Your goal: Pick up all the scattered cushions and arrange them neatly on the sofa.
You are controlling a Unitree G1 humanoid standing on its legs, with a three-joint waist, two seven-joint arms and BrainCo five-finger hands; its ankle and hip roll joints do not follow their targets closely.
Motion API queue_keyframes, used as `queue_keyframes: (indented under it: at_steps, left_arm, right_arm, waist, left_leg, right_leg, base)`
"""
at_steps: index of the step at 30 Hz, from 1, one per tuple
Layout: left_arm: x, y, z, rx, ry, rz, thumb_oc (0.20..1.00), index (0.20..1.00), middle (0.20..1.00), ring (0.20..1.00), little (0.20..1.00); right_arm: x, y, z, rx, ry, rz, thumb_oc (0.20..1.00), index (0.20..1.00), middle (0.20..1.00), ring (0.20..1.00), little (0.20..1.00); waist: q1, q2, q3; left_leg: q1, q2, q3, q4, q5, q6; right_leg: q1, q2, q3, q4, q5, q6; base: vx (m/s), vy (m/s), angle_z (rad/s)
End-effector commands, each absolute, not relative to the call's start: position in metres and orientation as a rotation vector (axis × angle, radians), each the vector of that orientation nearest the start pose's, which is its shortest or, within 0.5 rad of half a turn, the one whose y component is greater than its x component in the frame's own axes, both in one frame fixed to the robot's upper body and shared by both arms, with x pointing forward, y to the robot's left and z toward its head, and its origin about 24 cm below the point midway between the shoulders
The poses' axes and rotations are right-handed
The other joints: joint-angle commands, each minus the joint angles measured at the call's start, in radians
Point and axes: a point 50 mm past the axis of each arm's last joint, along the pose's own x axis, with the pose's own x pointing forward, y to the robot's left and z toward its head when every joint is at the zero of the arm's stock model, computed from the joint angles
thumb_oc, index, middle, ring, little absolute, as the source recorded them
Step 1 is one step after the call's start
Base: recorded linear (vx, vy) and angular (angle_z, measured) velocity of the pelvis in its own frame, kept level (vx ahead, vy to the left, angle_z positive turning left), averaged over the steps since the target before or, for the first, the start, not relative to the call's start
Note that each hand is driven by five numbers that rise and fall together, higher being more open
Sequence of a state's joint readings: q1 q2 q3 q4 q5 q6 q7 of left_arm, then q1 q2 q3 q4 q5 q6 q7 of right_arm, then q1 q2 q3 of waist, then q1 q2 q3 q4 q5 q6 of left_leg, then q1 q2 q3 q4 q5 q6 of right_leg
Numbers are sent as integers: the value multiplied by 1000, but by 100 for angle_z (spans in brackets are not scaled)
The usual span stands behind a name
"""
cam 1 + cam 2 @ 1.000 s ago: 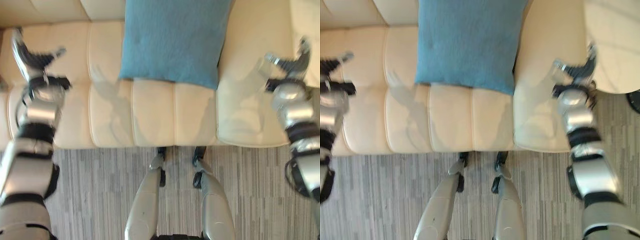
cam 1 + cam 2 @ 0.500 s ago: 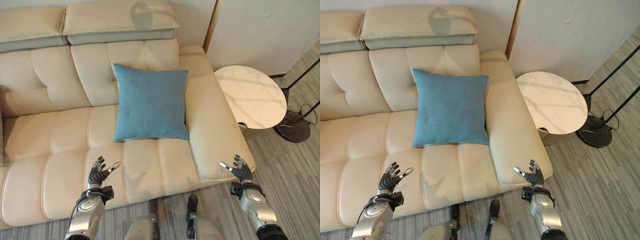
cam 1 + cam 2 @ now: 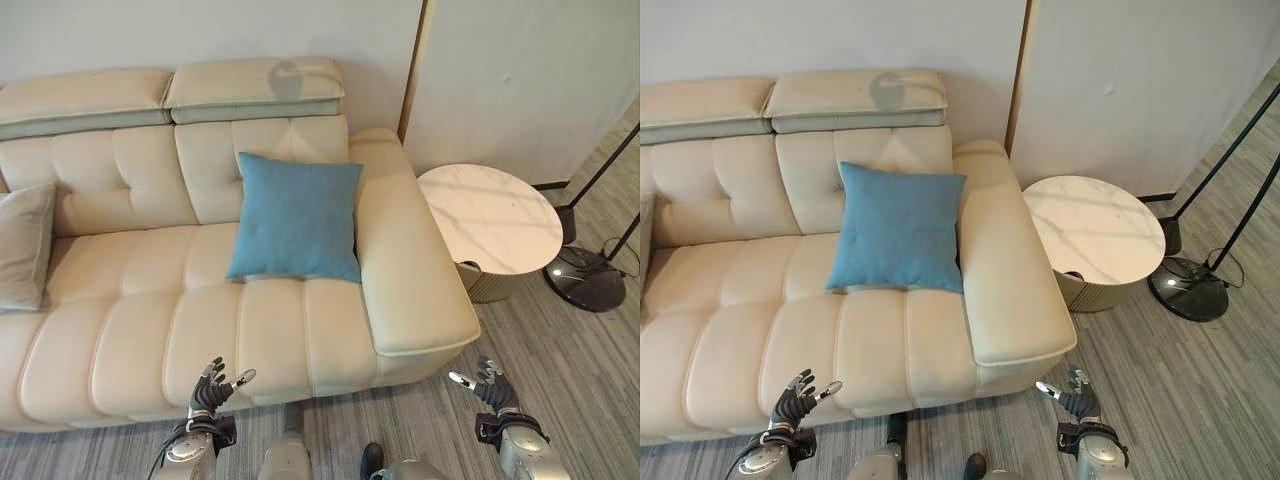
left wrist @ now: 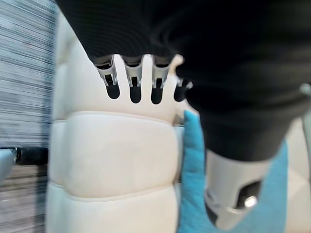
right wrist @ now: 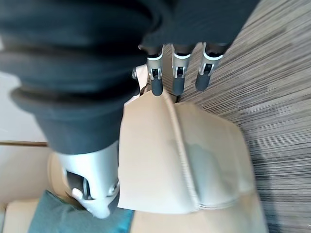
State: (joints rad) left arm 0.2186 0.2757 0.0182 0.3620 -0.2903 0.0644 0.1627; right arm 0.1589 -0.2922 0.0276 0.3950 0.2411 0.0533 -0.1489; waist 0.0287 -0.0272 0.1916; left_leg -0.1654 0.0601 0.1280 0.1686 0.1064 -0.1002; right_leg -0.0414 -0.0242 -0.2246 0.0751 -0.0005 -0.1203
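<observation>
Nearest, the left hand (image 3: 210,388) hovers over the sofa's (image 3: 140,330) front edge with fingers spread and empty, and the right hand (image 3: 487,385) hangs over the striped floor (image 3: 590,350) just off the armrest corner, fingers likewise apart and holding nothing. Well beyond both, the blue cushion (image 3: 297,217) stands propped against the backrest beside the armrest, square and roughly upright, unmarked. A grey cushion (image 3: 22,245) leans at the sofa's far left end. A round marble side table (image 3: 490,218) stands beside the armrest.

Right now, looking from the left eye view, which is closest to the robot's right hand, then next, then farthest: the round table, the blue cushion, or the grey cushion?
From the right hand:
1. Round marble-topped table, just beyond it, beside the sofa's arm.
2. Blue cushion, leaning on the sofa back, beside the armrest.
3. Grey cushion, at the sofa's far left end.
</observation>
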Motion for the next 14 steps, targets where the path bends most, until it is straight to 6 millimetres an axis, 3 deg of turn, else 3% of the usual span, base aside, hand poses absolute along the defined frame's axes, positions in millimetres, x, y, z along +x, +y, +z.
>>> queue_keyframes:
  at_steps: [1, 4, 5, 7, 14]
  left_arm:
    - [183, 257, -47, 84, 470, 335, 1000, 1000, 1000, 1000, 1000]
    - [179, 252, -50, 55, 486, 333, 1000, 1000, 1000, 1000, 1000]
    - [178, 250, -53, 44, 497, 332, 1000, 1000, 1000, 1000, 1000]
    - [178, 240, -58, 60, 522, 287, 1000, 1000, 1000, 1000, 1000]
    - [170, 235, -63, 95, 559, 241, 1000, 1000, 1000, 1000, 1000]
  right_arm:
    - [205, -241, -42, -127, 445, -226, 1000, 1000, 1000, 1000, 1000]
    - [204, -241, -43, -118, 454, -230, 1000, 1000, 1000, 1000, 1000]
    - [201, -242, -45, -111, 461, -238, 1000, 1000, 1000, 1000, 1000]
    - [199, -242, -46, -105, 463, -252, 1000, 1000, 1000, 1000, 1000]
    - [192, -239, -52, -109, 497, -244, 1000, 1000, 1000, 1000, 1000]
  waist:
    - [-17, -15, 36]
    - [-24, -8, 21]
    - [-35, 4, 9]
    - [-63, 34, -20]
    - [-68, 40, -33]
  left_leg:
    - [20, -27, 6, 37, -104, 63]
    - [88, -14, 26, 59, -163, 71]
    - [142, -3, 37, 10, -188, 64]
    - [212, -2, 60, -226, -115, 48]
    - [255, -11, 65, -256, -123, 49]
  right_leg:
    - [126, 11, -6, -130, -91, 146]
    - [122, 6, -14, -145, -85, 152]
    - [122, 10, -18, -145, -94, 161]
    - [100, 18, -51, -161, -75, 169]
    - [120, 5, -60, -162, -63, 180]
  base:
    - [-144, -6, 26]
    - [-81, 32, 12]
    - [-56, 110, 2]
    - [-111, 152, 19]
    - [-40, 120, 28]
